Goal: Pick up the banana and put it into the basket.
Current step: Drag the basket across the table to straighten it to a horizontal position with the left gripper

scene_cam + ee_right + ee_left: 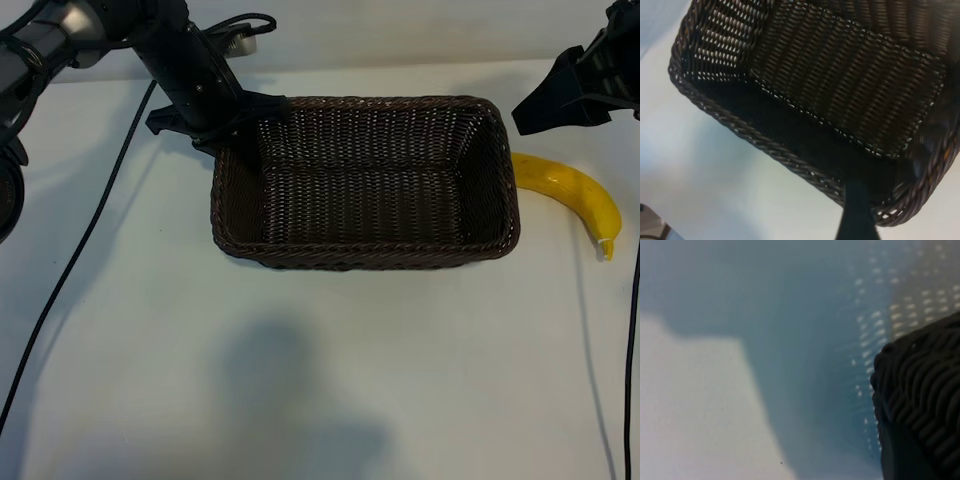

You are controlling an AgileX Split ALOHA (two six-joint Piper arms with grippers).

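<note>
The dark woven basket (360, 258) stands mid-table with nothing in it. The yellow banana (570, 190) lies on the table just outside the basket's right end, its pale stem pointing to the front right. My left gripper (225, 135) sits at the basket's far left corner, closed on the rim there; the left wrist view shows the weave (920, 390) very close. My right gripper (548, 108) hangs above and behind the banana, open and holding nothing. In the right wrist view one dark finger (856, 212) shows in front of the basket's rim (765, 145); the banana is out of that view.
A black cable (70, 270) runs down the table's left side and another (632, 330) along the right edge. The white table (150, 380) stretches in front of the basket, with a soft shadow (290, 400) on it.
</note>
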